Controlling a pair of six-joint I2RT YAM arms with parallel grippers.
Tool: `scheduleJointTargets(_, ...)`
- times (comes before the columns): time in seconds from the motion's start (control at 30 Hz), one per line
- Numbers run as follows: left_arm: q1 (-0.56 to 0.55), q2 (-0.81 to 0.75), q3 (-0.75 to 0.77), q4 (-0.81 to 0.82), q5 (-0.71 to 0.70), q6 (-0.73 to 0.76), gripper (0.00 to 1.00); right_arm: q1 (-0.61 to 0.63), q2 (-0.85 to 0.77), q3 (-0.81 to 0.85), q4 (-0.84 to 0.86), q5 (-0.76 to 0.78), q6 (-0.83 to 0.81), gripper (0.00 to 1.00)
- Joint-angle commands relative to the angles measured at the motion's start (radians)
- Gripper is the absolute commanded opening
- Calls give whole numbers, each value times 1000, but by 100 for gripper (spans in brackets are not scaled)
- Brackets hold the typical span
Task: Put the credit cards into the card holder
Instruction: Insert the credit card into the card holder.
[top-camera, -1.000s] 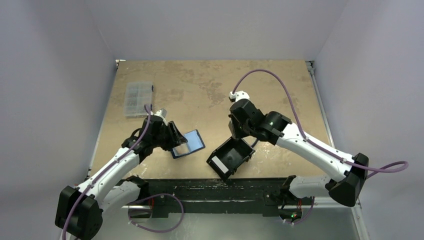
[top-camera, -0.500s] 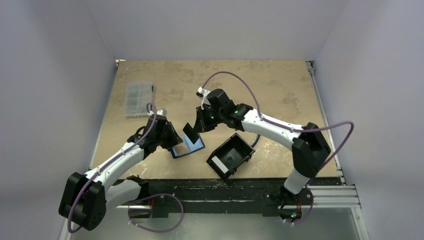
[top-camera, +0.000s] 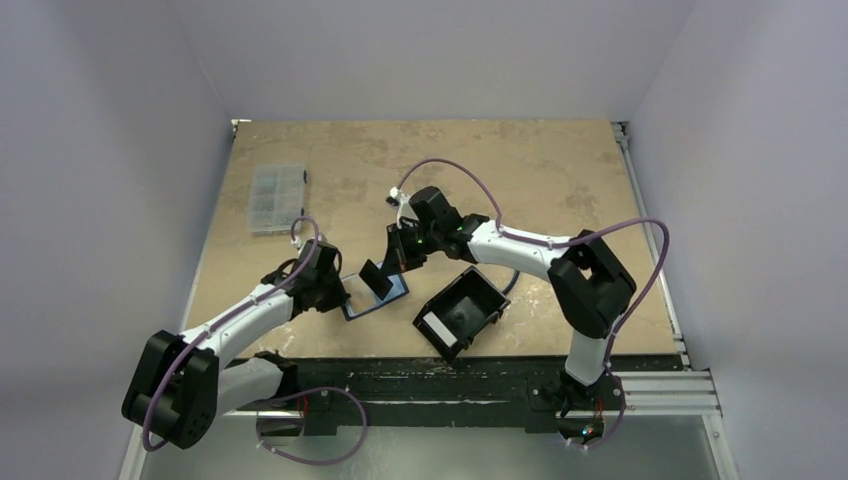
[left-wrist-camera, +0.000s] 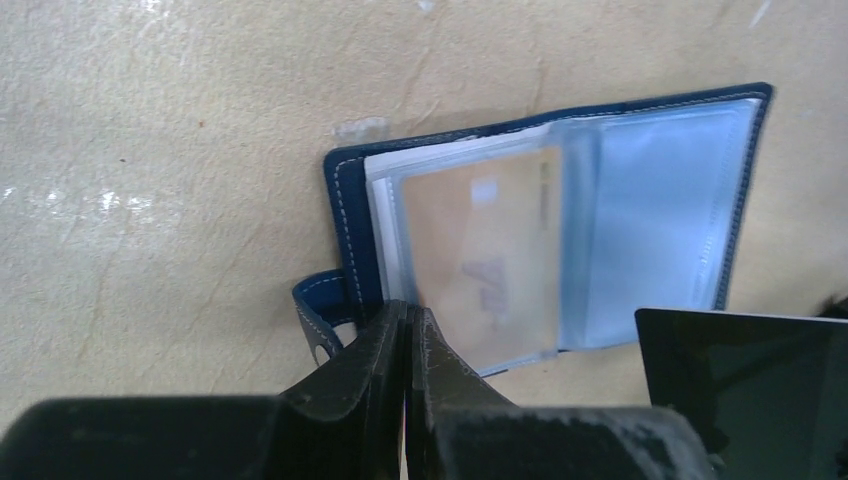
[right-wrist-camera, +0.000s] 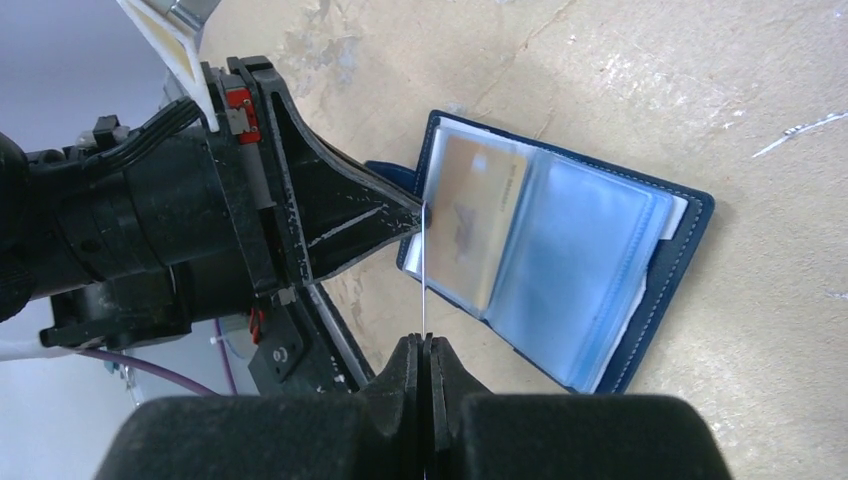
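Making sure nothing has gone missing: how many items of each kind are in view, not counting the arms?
card holder: 1
credit cards: 2 (tan card sleeved, black card in right tool)
black tray: 1
clear compartment box: 1
Total: 5

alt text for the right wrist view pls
The right gripper, shut, holds a thin card edge-on at the edge of an open blue card holder lying on the tan table. The left gripper pinches the holder's edge beside a tan card already sleeved.
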Motion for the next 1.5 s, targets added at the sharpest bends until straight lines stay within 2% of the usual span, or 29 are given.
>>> scheduleJointTargets(0.0, -2, 35, -5, -23, -58, -21, 3, -14, 24, -6, 48, -41, -13, 0)
scheduleJointTargets(0.3, -2, 58, -6, -13, -60, -19, 1, -17, 107, 25, -8, -13, -51, 0)
scheduleJointTargets(0.63, -2, 52, -9, -15, -63, -15, 1, -28, 111, 24, -29, 21, -56, 0)
scheduleJointTargets(1.1, -2, 44, -13, -3, -41, -16, 0, -31, 201, 74, 78, -91, -8, 0)
scheduleJointTargets(1.47, -2, 33, -22, 3, -34, -20, 0, -36, 230, 81, 180, -57, 26, 0)
